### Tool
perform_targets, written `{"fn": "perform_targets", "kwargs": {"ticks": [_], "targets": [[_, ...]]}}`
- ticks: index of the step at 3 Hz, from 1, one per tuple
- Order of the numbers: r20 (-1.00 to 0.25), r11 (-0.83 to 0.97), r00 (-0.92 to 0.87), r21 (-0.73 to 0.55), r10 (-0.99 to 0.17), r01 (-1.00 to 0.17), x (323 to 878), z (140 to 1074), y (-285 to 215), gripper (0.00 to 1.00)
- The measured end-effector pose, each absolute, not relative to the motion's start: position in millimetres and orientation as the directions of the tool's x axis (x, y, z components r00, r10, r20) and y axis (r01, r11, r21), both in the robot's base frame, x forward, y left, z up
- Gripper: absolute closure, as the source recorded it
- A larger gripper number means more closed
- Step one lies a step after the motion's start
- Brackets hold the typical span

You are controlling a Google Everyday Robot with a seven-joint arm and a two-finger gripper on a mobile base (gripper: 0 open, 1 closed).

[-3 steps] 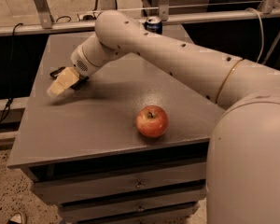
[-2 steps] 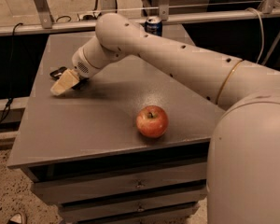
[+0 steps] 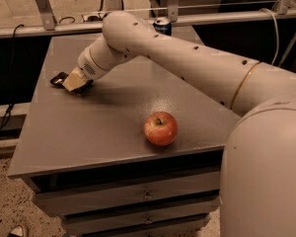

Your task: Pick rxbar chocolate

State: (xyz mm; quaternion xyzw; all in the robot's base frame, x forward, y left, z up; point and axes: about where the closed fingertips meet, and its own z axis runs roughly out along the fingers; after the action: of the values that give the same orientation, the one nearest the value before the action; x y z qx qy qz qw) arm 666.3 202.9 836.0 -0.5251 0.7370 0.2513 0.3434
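Observation:
The rxbar chocolate (image 3: 58,78), a small flat bar in a black wrapper, lies near the left edge of the grey table (image 3: 103,137). Its left end and part of its right end show; the middle is under my gripper. My gripper (image 3: 73,82) with tan tips is down at the table surface right over the bar, at the end of the white arm that reaches in from the right.
A red apple (image 3: 160,128) sits near the table's front edge. A dark blue soda can (image 3: 162,25) stands at the back edge, behind the arm. Drawers (image 3: 148,195) are under the tabletop. A metal rail (image 3: 212,17) runs behind the table.
The gripper has shifted a little to the right and away from the front edge, onto the black bar. The apple and the can have not moved.

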Motion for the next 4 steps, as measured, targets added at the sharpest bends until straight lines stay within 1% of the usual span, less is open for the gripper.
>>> {"fn": "perform_targets", "kwargs": {"ticks": [1, 2, 3, 4], "targets": [[-0.771, 0.322, -0.195, -0.014, -0.606, -0.947, 673.2, 843.7, 202.4, 0.94], [-0.777, 0.316, -0.159, -0.054, -0.609, -0.947, 686.7, 858.1, 200.7, 1.0], [-0.809, 0.317, -0.101, -0.109, -0.579, -0.942, 714.2, 883.3, 188.8, 1.0], [-0.866, 0.332, -0.035, -0.154, -0.499, -0.931, 739.2, 918.5, 167.5, 1.0]]}}
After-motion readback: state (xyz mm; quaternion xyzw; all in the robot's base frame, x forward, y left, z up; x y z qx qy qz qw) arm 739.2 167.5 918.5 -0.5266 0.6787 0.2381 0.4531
